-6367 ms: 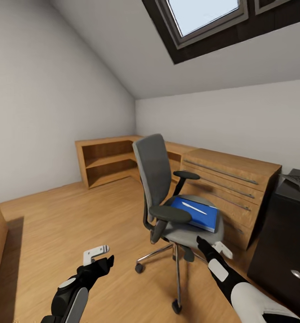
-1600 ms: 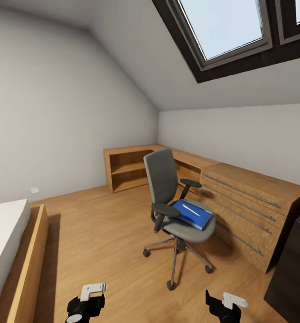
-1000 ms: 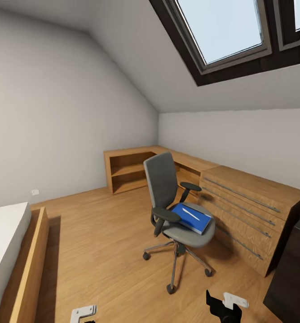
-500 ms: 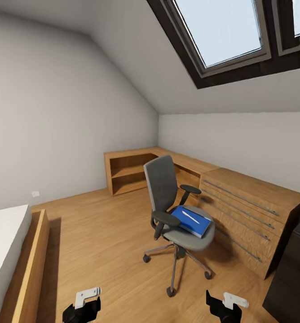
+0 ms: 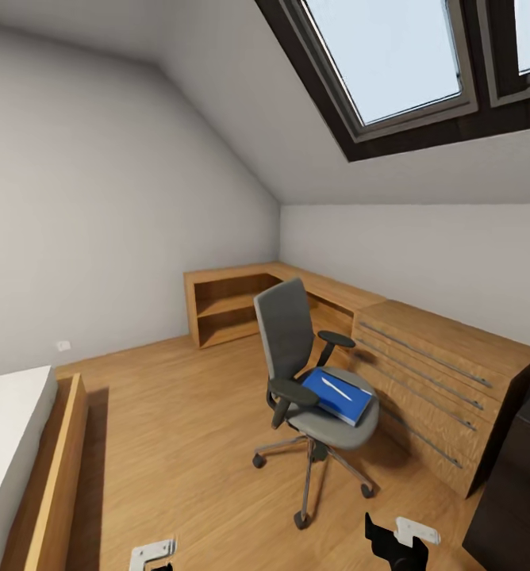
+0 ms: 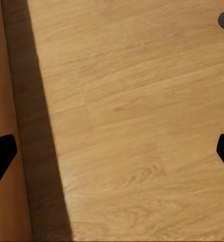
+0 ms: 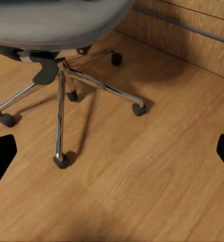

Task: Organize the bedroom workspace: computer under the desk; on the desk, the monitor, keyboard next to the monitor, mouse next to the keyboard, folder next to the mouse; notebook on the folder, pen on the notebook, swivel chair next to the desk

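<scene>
1. Head view: the camera now stands further from the grey swivel chair with black armrests and chrome star base (image 5: 313,373) than it did some seconds ago. The whole picture has shifted, so it is the robot that backed away, and the chair itself has not moved.
2. The bright blue flat folder (image 5: 338,395) lies on the chair seat as before, and the thin pale pen (image 5: 336,388) rests on top of it. The notebook is probably between them, but I cannot make it out.
3. The left gripper (image 5: 155,553) has sunk to the bottom edge of the view compared with half a second ago. In the left wrist view its fingertips (image 6: 1,154) are spread wide over bare wood floor (image 6: 127,116), with nothing between them.
4. The right gripper (image 5: 396,539) is low in front of the chair. In the right wrist view its jaws are also wide apart and empty, looking at the chrome base (image 7: 66,85).
5. My judgement: the folder is not yet taken, and the robot seems to be repositioning. The glossy black desk is not clearly in sight, so the transfer is not started.
</scene>
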